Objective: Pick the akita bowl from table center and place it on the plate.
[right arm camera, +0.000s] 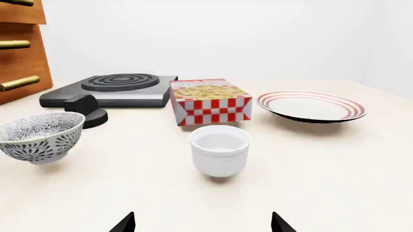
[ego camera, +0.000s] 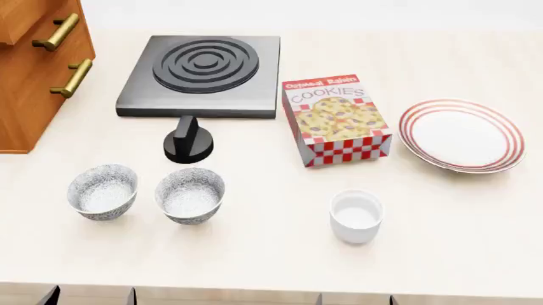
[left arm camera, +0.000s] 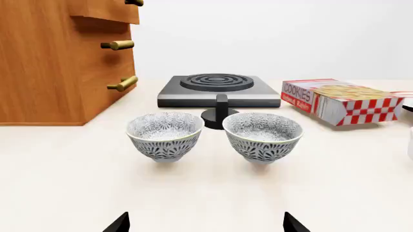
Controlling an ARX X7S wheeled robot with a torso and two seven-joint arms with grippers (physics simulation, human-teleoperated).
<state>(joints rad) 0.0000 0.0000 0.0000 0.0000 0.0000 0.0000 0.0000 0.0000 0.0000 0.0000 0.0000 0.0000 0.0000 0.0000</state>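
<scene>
Head view | two patterned bowls (ego camera: pixel 190 194) empty | plate (ego camera: pixel 462 135) empty | cup (ego camera: pixel 357 216) empty

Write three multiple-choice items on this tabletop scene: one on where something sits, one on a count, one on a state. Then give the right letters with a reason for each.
1. Where is the cookie box?
A. Between the hotplate and the plate
B. Inside the wooden drawer unit
C. On top of the plate

2. How many patterned bowls stand on the table?
A. One
B. Two
C. Four

3. What is the state of the plate?
A. Holding a bowl
B. Upside down
C. Empty, right way up

Answers:
1. A: in the head view the box lies with the hotplate on one side and the red-ringed plate on the other.
2. B: the left bowl and the right bowl stand side by side; the small white cup is plain.
3. C: its white centre shows bare, with nothing on it.
</scene>
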